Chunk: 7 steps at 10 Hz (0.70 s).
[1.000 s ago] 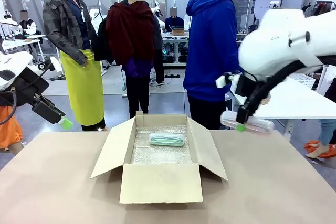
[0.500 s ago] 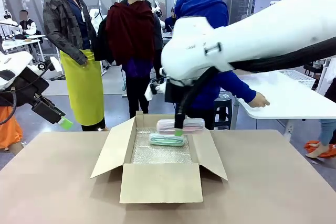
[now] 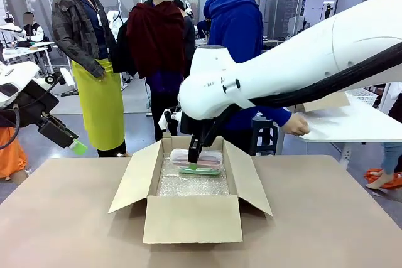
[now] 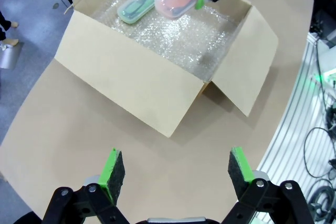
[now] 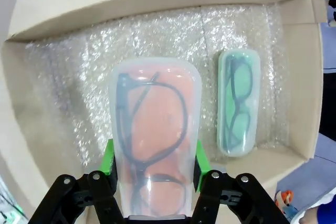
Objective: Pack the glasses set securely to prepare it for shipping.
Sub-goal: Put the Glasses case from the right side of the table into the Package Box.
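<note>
Front view has the brown table (image 3: pixel 56 218) spread under the open cardboard box (image 3: pixel 191 219), which sits at its middle with all four flaps folded outward. The robot's right arm (image 3: pixel 295 67) comes in from the box's right side and bends down over the far half of the box. On the far side of the box stands a person in a blue hoodie (image 3: pixel 242 36), with one hand (image 3: pixel 294 123) laid on a white table well to the right of the box. The left arm (image 3: pixel 25 101) hangs well to the box's left, off the table edge.

Bubble wrap (image 5: pixel 68 87) lines the whole floor of the box. The pale pink glasses case (image 5: pixel 155 114) is inside the box opening, over the wrap, and dark-framed glasses show through its lid. The right gripper (image 5: pixel 155 161) is clamped around the middle of it, a green pad pressed against each long side. Whether the case already touches the wrap or hangs just above it is hard to say from these angles. The mint-green glasses case (image 5: pixel 239 100) lies flat on the wrap just beside the pink one and parallel to it, close to the box's far wall; a narrow strip of wrap separates the two.

The left gripper (image 4: pixel 172 169) points down at the table well to the left of the box, jaws spread wide with nothing between them.
</note>
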Tool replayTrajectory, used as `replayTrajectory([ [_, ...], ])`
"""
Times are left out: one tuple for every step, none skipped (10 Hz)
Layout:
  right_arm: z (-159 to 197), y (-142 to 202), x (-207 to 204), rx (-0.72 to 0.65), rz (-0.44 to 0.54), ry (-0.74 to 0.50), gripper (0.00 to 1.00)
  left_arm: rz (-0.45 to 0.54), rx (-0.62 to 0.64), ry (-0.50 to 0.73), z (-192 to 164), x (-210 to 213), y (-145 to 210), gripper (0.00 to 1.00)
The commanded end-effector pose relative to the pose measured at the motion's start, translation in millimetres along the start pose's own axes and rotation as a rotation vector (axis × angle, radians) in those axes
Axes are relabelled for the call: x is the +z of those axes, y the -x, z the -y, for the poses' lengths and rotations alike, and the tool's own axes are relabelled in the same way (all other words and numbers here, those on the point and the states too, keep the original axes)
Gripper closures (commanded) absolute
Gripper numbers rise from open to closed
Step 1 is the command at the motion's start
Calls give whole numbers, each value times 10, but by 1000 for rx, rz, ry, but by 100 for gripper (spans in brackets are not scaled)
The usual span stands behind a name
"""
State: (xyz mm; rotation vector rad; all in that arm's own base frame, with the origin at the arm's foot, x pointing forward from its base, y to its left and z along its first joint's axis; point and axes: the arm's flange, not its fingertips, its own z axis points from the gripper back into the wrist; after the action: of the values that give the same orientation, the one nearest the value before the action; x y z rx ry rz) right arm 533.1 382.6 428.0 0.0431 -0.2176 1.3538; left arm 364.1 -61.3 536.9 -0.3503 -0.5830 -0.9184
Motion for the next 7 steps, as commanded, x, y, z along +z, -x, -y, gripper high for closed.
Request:
replayTrajectory([
  [-132,112,-326,-12,49,28,51,16,-9,23,-9,27,11,0],
  [-138,119,-489,-12,40,6,51,16,-9,23,-9,27,11,0],
  [-147,142,-631,5,15,-15,51,16,-9,23,-9,27,11,0],
  [-163,161,-750,21,-12,-24,51,16,-9,23,-9,27,11,0],
  [-159,175,-828,18,-30,-22,51,16,-9,23,-9,27,11,0],
  [-152,174,-829,14,-26,-34,51,16,-9,23,-9,27,11,0],
  [-159,163,-790,20,-26,-27,17,16,-9,23,-9,27,11,0],
])
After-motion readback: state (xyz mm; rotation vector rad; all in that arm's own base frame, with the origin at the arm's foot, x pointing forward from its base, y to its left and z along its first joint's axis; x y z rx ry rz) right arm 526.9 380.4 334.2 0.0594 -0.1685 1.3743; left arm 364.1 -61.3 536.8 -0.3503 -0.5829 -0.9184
